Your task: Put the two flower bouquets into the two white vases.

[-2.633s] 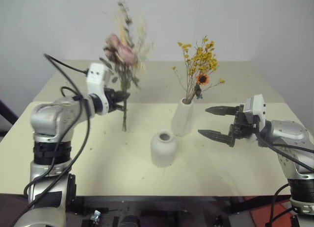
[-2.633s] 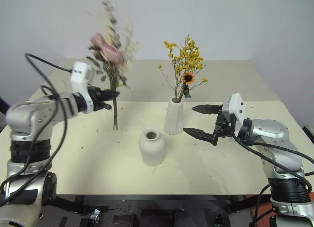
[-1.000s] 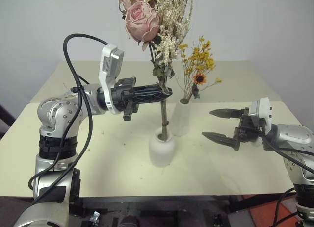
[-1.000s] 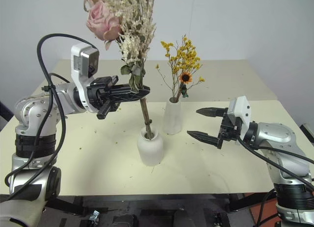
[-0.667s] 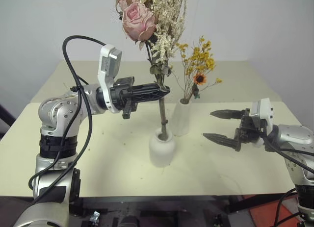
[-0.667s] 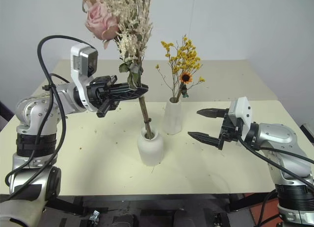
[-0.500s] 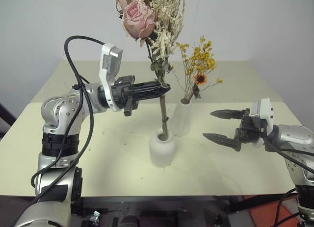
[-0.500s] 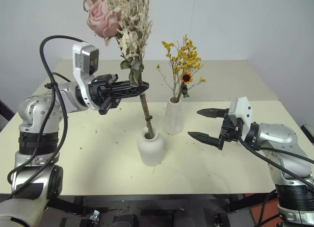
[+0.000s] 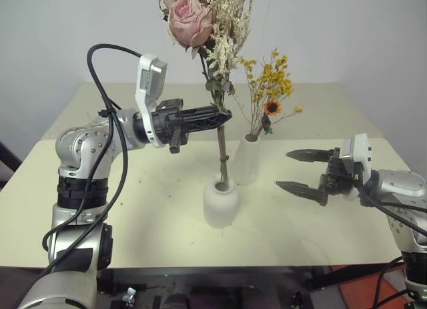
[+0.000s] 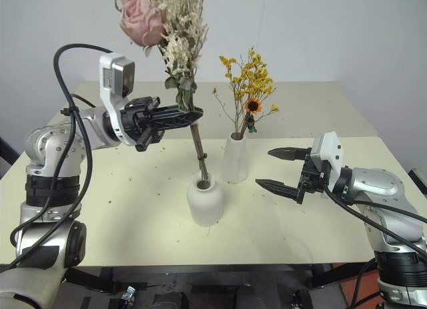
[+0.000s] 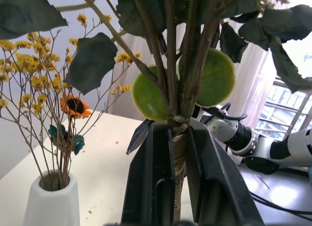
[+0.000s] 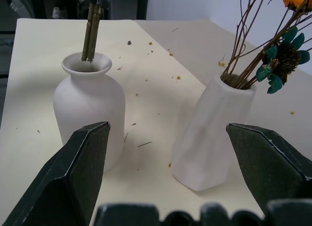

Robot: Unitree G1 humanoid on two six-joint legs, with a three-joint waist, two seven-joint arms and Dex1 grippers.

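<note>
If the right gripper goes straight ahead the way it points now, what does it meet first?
Probably the tall vase holding the yellow spray: from the right gripper, it and the round vase both lie ahead between the open fingers, the tall one looking nearer. Depth is uncertain.

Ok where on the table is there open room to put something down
Bare top runs along the table's near edge, in front of the squat vase, and across the far half behind the tall vase. The middle is crowded: the two vases stand close, the left claw holds the rose bouquet there, and the right claw hovers beside them.
</note>
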